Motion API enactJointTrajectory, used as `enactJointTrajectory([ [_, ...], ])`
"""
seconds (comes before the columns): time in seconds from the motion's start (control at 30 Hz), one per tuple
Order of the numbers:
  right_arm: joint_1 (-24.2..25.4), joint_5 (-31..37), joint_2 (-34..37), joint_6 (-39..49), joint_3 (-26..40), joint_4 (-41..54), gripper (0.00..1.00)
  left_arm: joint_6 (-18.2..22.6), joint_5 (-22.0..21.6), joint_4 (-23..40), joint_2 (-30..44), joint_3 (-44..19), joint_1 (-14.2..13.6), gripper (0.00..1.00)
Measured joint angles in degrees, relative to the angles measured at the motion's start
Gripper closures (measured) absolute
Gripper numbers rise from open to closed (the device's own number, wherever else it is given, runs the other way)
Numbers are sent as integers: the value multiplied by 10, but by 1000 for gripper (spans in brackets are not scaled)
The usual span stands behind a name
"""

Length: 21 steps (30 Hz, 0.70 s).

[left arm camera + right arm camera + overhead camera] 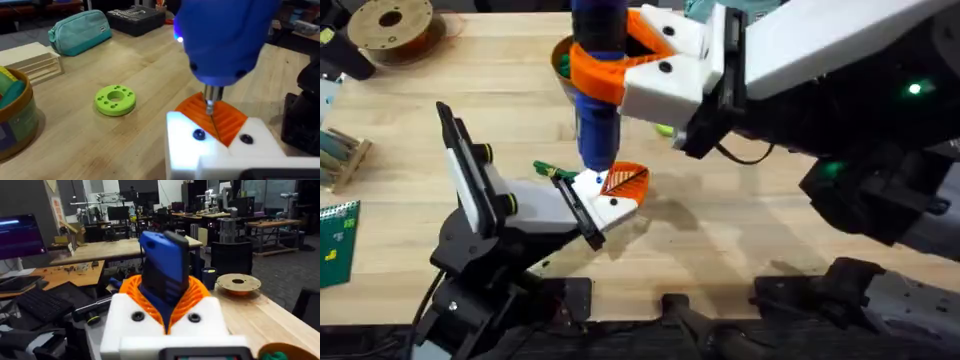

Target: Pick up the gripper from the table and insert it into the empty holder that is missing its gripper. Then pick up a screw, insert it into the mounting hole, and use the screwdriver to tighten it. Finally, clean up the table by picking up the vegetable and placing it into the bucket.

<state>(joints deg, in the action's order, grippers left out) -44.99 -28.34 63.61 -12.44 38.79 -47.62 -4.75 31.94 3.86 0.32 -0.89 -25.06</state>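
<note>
1. Well, the right arm is the biggest thing on show, reaching in across the table [770,250] from the right, and its right gripper [620,70] is clamped on the screwdriver [597,110], orange pads pressed against the blue barrel on both sides.
2. The screwdriver stands nearly upright, bit pointing down onto the left gripper [610,195] below it.
3. That left gripper lies low over the wood near the middle, a white holder [605,208] with an orange ribbed gripper [628,182] seated against it; I cannot tell how far apart its fingers are.
4. The left wrist view brings out what the overhead blurs: the thin metal bit [210,112] comes down on the orange piece [225,120] just behind the white block [220,150], with two dark screw heads on its face.
5. That view also shows a green ring-shaped disc [115,99] lying flat on the table and the bucket [15,120] at the edge.
6. In the overhead the bucket [561,60] sits behind the screwdriver, mostly covered.
7. The right wrist view shows the screwdriver's blue top [162,270] between the orange pads [192,297], and a brown spool [238,283] beyond.
</note>
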Motion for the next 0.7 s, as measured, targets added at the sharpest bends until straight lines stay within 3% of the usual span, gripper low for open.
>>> enactJointTrajectory([
  [0.7,-9,0,16,21,0,1,971,0,0,0,0,0,0,991],
])
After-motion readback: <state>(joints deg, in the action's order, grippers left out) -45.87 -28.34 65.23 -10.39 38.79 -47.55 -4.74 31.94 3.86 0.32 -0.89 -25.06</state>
